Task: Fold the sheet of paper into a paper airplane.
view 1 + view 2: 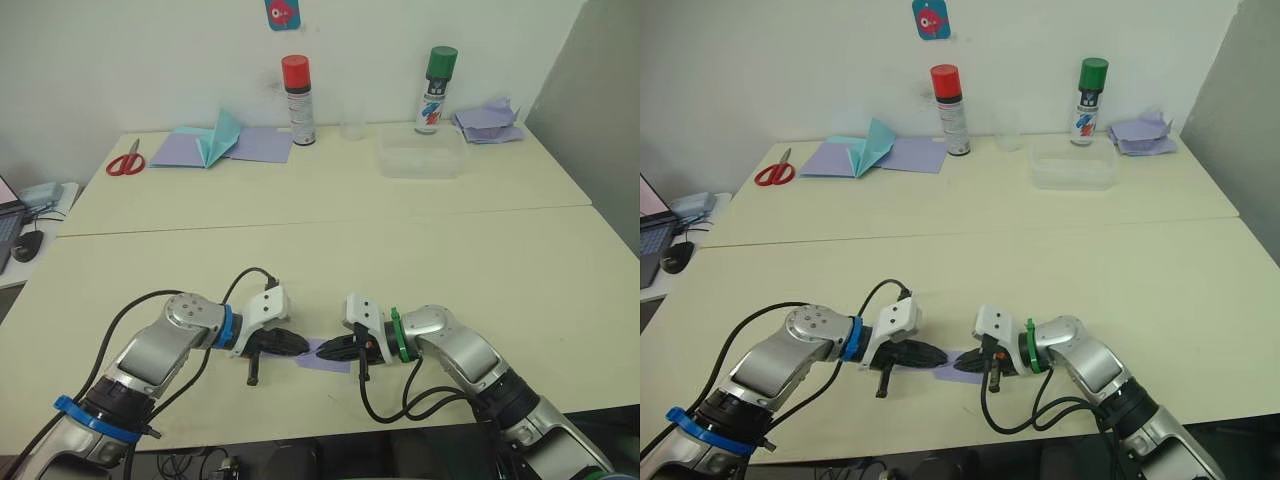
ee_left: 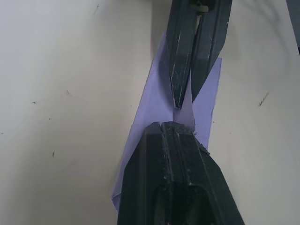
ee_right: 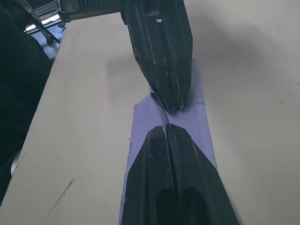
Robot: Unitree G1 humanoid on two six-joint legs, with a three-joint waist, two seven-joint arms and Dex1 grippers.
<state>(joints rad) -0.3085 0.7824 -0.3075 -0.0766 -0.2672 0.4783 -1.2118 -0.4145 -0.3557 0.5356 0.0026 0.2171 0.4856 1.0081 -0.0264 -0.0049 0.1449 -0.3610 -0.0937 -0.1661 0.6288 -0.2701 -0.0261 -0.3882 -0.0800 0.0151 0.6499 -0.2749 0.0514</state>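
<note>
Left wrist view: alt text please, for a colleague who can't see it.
Two black tools, both shut, meet tip to tip over the folded lavender sheet of paper lying on the cream table. The left tool rises from below; the right tool points down from above.

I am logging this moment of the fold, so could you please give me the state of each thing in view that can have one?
sheet of paper: folded narrow, flat on the table between both grippers.
left gripper: shut, tips on the paper.
right gripper: shut, tips on the paper.
red-capped spray can: upright, capped.
green-capped spray can: upright, capped.
scissors: closed, lying flat.
clear container: open, looks empty.
</note>
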